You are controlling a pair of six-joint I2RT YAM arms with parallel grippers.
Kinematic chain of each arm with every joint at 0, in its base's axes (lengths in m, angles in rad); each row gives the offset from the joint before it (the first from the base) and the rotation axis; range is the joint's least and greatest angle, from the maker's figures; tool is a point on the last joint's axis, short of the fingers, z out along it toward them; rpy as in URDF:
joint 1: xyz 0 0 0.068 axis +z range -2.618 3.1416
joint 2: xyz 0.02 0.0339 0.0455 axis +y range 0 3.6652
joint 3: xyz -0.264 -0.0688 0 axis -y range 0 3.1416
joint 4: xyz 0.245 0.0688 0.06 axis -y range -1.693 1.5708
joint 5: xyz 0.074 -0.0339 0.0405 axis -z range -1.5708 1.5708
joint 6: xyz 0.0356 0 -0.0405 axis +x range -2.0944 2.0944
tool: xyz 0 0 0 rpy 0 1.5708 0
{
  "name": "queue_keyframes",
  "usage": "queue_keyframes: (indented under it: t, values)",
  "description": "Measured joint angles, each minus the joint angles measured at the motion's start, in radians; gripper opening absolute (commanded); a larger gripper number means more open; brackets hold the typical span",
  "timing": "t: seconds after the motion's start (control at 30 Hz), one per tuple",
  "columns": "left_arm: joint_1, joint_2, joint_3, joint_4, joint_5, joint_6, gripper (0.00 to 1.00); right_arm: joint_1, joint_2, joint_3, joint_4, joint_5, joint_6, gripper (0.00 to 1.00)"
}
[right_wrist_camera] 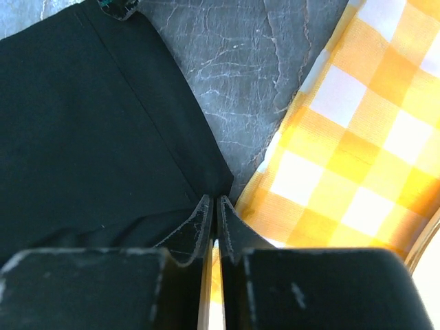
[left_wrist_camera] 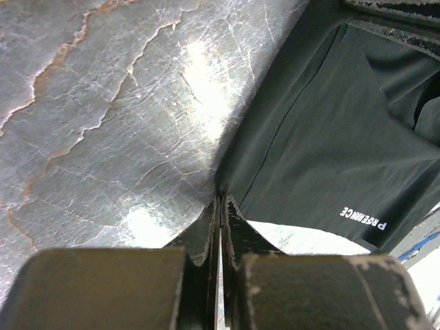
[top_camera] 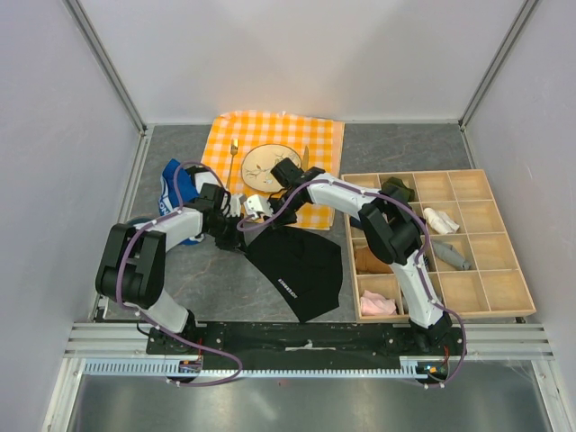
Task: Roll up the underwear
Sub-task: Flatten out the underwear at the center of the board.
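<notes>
Crowding the far middle of the grey marbled table (top_camera: 202,283): an orange-and-white checked cloth (top_camera: 315,135) carrying a plate (top_camera: 261,162), with a fork (top_camera: 232,157) at its left. Blue garment (top_camera: 178,191) bunched at far left, partly under the left arm. Wooden compartment tray (top_camera: 504,290) along the right, small items in several cells; the right arm crosses over its left cells. Both arms reach inward and meet over the middle, hiding the far edge of the underwear (top_camera: 301,265) from above.

The underwear lies spread near centre: black, white lettering along its left edge, its far-right corner just beside the checked cloth.

Left gripper (left_wrist_camera: 220,203): jaws pressed together on the underwear's far-left edge, down at table level. Right gripper (right_wrist_camera: 213,205): jaws together at the far-right corner, apparently nipping the fabric, though the fingertips hide the pinch itself. The rest of the garment spreads toward the near side of both grippers.
</notes>
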Motion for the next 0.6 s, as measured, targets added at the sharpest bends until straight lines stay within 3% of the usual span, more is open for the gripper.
queue_keyframes:
  t: [0.23, 0.6]
  values:
    - [0.000, -0.008, 0.009, -0.009, -0.002, 0.000, 0.02, 0.000, -0.003, 0.000, -0.002, -0.016, 0.024, 0.01]
    - [0.000, -0.151, 0.068, -0.089, 0.022, -0.016, 0.02, 0.000, -0.113, 0.010, -0.007, -0.026, 0.116, 0.00]
